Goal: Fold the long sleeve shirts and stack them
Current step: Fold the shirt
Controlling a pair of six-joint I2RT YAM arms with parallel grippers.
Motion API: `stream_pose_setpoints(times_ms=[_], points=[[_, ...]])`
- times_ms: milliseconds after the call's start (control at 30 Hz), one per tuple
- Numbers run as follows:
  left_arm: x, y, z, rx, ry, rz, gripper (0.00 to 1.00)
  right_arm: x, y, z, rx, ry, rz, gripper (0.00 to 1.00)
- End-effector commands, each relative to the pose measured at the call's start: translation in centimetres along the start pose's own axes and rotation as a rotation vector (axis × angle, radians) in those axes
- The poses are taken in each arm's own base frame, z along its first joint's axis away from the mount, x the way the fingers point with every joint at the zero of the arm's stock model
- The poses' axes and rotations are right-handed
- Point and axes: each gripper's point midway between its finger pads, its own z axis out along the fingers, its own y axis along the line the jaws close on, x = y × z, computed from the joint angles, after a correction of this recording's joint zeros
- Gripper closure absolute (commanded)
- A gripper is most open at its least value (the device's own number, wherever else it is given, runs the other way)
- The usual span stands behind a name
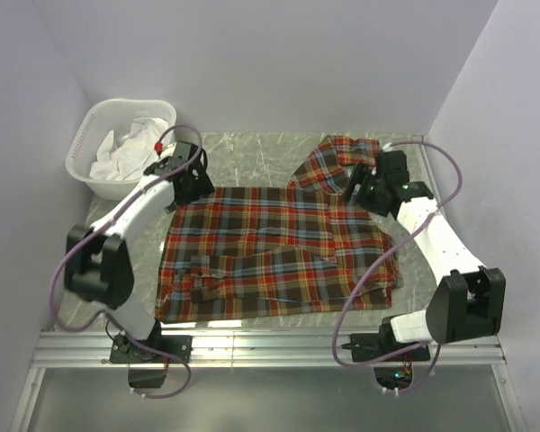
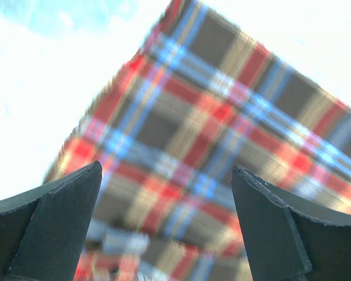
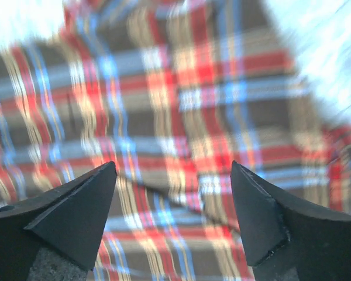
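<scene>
Marbled table [image 1: 252, 148], plaid shirt [image 1: 270, 247], left pincer [image 2: 167, 175] angled down, agape, right pincer [image 3: 174, 170] likewise

The top view looks steeply down from high behind the 6 o'clock edge of the table [image 1: 252, 148]. Each wrist view sits close over the plaid shirt [image 1: 270, 243], blurred, framed by the left finger [image 2: 167, 170] at 8 o'clock and the right finger [image 3: 174, 167] at 4 o'clock. All three views share the shirt.

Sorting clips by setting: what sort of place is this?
Probably a robotics lab cell: plain lilac walls around a marbled tabletop, two white robot arms mounted at its edge, a plaid flannel shirt spread.
</scene>
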Motion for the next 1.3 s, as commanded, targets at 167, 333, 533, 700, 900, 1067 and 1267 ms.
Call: stream_pose_setpoints(times_ms=[167,333,533,700,900,1067,1267], points=[[-8.3,-2.0,6.9,-0.023,-0.122,0.147,0.03,-8.8,-0.2,2.8,-0.116,-0.177,0.079,0.15],[-9.9,-3.7,10.5,-0.046,-0.131,0.205,0.11,-9.0,-0.7,5.0,-0.096,-0.146,0.062,0.19],[-10.1,-3.9,12.5,-0.053,-0.161,0.267,0.27,-7.7,-1.0,6.5,-0.11,-0.119,0.059,0.21],[-9.1,-2.5,14.8,-0.122,-0.161,0.34,0.28,-6.8,-1.3,7.3,-0.109,-0.103,0.054,0.23],[-7.4,-2.4,16.9,-0.119,-0.11,0.389,0.3,-6.4,-2.0,8.0,-0.082,-0.097,0.042,0.24],[-5.9,-2.2,17.5,-0.104,-0.063,0.394,0.34,-6.2,-2.0,8.5,-0.082,-0.087,0.042,0.24],[-4.3,-2.1,18.3,-0.092,-0.015,0.388,0.42,-5.9,-2.2,8.9,-0.08,-0.081,0.038,0.25]])
